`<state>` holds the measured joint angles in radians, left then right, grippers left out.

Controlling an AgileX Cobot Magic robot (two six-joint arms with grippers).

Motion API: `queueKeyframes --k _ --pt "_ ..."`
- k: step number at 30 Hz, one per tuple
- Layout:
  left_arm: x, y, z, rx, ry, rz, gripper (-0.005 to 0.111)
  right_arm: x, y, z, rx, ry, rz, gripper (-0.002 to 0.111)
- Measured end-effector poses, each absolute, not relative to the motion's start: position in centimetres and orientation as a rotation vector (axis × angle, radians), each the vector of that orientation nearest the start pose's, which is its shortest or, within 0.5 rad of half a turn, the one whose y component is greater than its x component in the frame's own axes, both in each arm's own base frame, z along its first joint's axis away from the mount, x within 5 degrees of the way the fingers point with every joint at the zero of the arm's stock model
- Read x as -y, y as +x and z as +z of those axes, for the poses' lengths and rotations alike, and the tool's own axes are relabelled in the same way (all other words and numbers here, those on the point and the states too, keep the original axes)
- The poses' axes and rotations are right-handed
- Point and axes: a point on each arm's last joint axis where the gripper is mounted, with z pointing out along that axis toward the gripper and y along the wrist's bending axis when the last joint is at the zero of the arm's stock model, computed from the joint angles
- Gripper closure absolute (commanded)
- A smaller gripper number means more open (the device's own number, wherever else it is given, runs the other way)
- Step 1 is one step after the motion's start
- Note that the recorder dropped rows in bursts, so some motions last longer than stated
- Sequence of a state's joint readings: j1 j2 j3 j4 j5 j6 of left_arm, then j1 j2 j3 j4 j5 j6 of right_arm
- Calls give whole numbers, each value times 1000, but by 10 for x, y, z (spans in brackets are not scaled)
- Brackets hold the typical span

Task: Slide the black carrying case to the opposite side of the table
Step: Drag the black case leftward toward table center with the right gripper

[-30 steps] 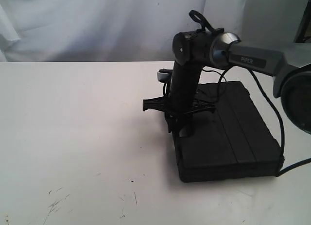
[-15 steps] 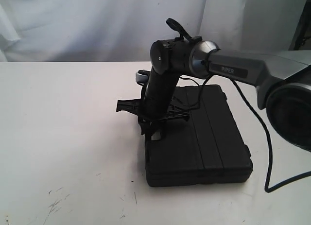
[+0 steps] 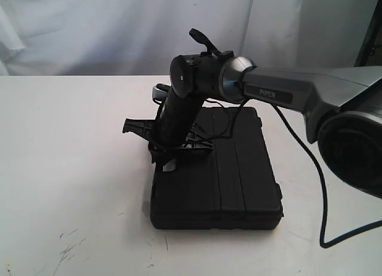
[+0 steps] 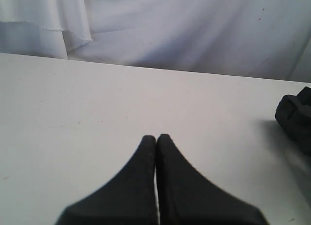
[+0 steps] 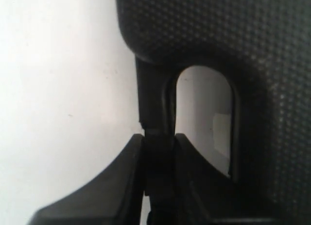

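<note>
The black ribbed case [image 3: 230,177] lies flat on the white table [image 3: 71,157], a little right of the middle. My right gripper [image 3: 167,161] reaches down at its left edge and is shut on the bar of the handle. In the right wrist view the fingers of that gripper [image 5: 159,140] clamp the thin bar [image 5: 154,113] beside the cut-out slot [image 5: 204,113] in the dimpled case [image 5: 218,35]. My left gripper [image 4: 156,137] is shut on nothing above bare table [image 4: 73,103]; the exterior view does not show it.
A white curtain [image 3: 89,25] closes the back. Dark scuff marks [image 3: 68,249] lie at the front left. The right arm's cable [image 3: 322,198] trails over the table right of the case. A dark shape [image 4: 296,115] shows at the left wrist view's edge.
The right gripper has moved left, holding the handle, and the case has slid left with it across the table. The arm now stretches further over the table.
</note>
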<state>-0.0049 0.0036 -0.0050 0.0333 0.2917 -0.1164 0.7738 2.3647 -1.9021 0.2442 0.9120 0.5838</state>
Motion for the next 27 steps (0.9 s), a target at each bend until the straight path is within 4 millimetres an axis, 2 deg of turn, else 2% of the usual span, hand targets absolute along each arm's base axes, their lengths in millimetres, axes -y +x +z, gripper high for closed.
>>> queueKeyframes --k 7,27 --pt "-1 55 188 -1772 -78 -56 107 -370 336 138 -2990 -90 590 108" --pt "-1 55 188 -1772 -78 -56 107 -385 329 138 -2944 -72 677 108"
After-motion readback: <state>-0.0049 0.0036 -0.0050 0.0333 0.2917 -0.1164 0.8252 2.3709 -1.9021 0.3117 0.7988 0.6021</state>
